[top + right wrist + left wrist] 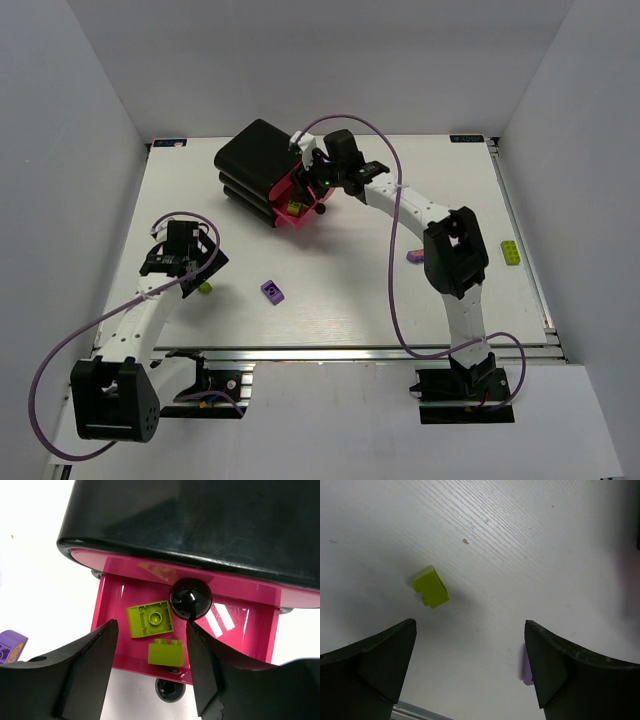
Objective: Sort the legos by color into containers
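The left hand (470,630) is closest. Its two dark, blunt fingers (375,665) are spread wide with nothing between them. It hangs over the white desk (350,310), pointing down, on a bent arm near the front left. Just past the fingers lies a small yellow-green brick (431,586), smooth and blocky. A purple brick (527,672) peeks out beside one finger.

The right arm stretches far across to the drawers (255,165), with its elbow up and its wrist tipped down. The right hand (150,627) hovers over the one pulled-out drawer (102,605). Its fingers are apart and hold nothing. The case around the drawers is black, shiny and rounded. The drawer is glossy pink, and a round black knob (190,598) shines just above it.

Two yellow-green bricks lie inside the drawer. One is a flat square brick (150,621) with its hollow side up. The other is a thicker brick (167,653) with studs on top.

Out on the desk, a second purple brick (413,257) sits by the right arm. A flat yellow-green plate (511,253) with studs lies far to the right.
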`<act>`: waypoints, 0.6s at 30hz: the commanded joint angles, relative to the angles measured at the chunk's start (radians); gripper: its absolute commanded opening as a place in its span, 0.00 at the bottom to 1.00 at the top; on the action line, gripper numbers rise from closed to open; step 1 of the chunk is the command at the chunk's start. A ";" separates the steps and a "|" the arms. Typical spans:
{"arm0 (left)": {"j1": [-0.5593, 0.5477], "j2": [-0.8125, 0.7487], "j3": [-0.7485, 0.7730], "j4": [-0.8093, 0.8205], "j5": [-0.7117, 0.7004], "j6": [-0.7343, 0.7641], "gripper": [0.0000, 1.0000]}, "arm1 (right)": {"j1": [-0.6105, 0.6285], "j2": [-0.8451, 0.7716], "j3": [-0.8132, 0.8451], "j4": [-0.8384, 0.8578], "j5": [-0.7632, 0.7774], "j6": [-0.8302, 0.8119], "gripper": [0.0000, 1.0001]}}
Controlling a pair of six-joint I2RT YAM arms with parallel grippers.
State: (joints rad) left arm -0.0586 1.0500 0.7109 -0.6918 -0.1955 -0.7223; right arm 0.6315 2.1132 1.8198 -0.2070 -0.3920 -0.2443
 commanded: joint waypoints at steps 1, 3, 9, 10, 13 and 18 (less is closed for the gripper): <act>0.025 0.016 -0.001 0.040 0.030 0.010 0.98 | 0.005 -0.011 0.046 0.003 -0.004 -0.004 0.63; 0.036 0.048 -0.002 0.052 0.033 0.015 0.98 | 0.005 -0.031 0.027 0.003 -0.010 -0.004 0.63; 0.069 0.116 -0.005 0.067 0.050 0.018 0.98 | -0.013 -0.226 -0.149 0.029 -0.041 0.013 0.62; 0.078 0.123 -0.011 0.074 0.050 0.021 0.97 | -0.016 -0.305 -0.190 0.038 -0.047 0.017 0.62; 0.091 0.166 -0.007 0.080 0.056 0.023 0.94 | -0.036 -0.457 -0.330 0.050 -0.071 0.023 0.62; 0.120 0.255 0.010 0.120 0.108 0.015 0.83 | -0.081 -0.648 -0.514 0.061 -0.105 0.034 0.62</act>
State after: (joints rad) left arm 0.0452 1.2789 0.7063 -0.6090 -0.1333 -0.7074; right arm 0.5713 1.5417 1.3655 -0.1867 -0.4553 -0.2241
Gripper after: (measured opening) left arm 0.842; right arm 0.616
